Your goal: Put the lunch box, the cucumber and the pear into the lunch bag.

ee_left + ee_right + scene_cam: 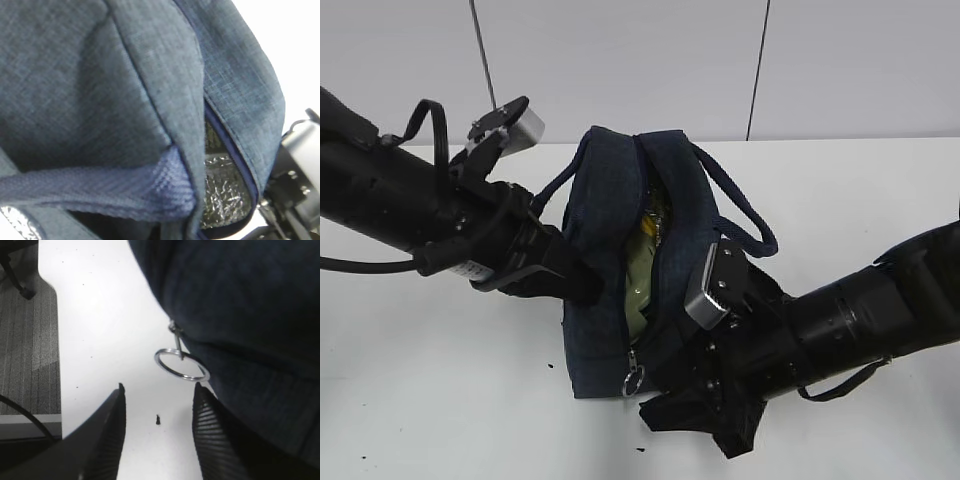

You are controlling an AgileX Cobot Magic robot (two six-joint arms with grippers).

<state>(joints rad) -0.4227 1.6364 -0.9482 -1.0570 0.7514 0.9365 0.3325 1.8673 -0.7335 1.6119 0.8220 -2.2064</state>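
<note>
White bench (pixel 880 200): bag (pixel 605 250) packed, pale green inside. Left hand (pixel 582 283) presses its side — grip unclear. Right hand (pixel 157 427), parted, must close on the ring (pixel 181 365) — zipping next.

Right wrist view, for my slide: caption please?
Open right gripper near the metal ring pull of the dark navy fabric lunch bag.

1. lunch bag (pixel 610 250): dark navy woven cloth, denim-like, matt, visibly rough weave.
2. handle strap (pixel 100 187): coarse ribbed webbing.
3. lining (pixel 222 192): crinkled silver foil, shiny.
4. ring pull (pixel 181 364): polished metal, glossy.
5. right pincer (pixel 159 440): black matt fingers, ribbed inner pads.
6. table (pixel 880 200): smooth white, slight sheen.
</note>
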